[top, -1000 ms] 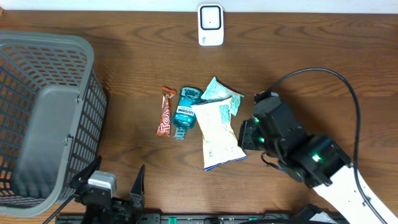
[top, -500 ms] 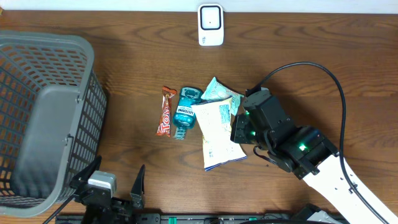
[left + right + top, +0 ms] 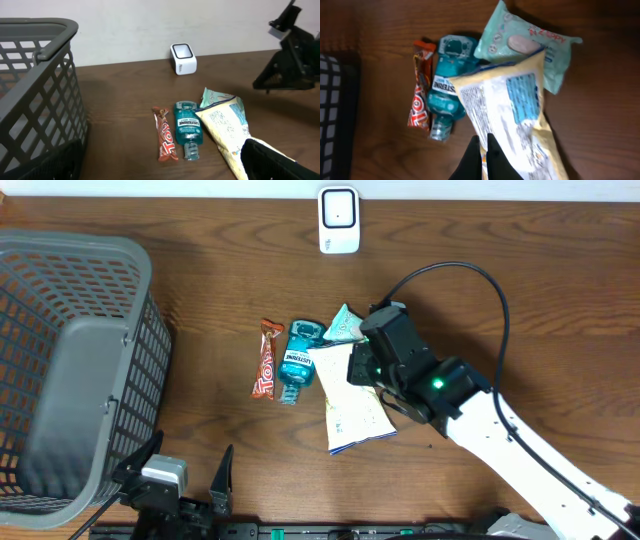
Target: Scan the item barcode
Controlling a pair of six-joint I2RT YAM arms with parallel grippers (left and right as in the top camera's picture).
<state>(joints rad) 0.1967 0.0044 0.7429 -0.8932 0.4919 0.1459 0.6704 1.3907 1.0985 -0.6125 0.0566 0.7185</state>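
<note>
Centre frame, the Listerine bottle (image 3: 297, 363) reads clearly. The right wrist view shows the right gripper (image 3: 484, 160) pinched shut over the yellow bag (image 3: 512, 115). The left gripper (image 3: 180, 468) gapes wide.

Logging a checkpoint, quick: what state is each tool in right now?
Left tool: open, holding nothing.
Right tool: closed above the snack bag, nothing visibly gripped.
</note>
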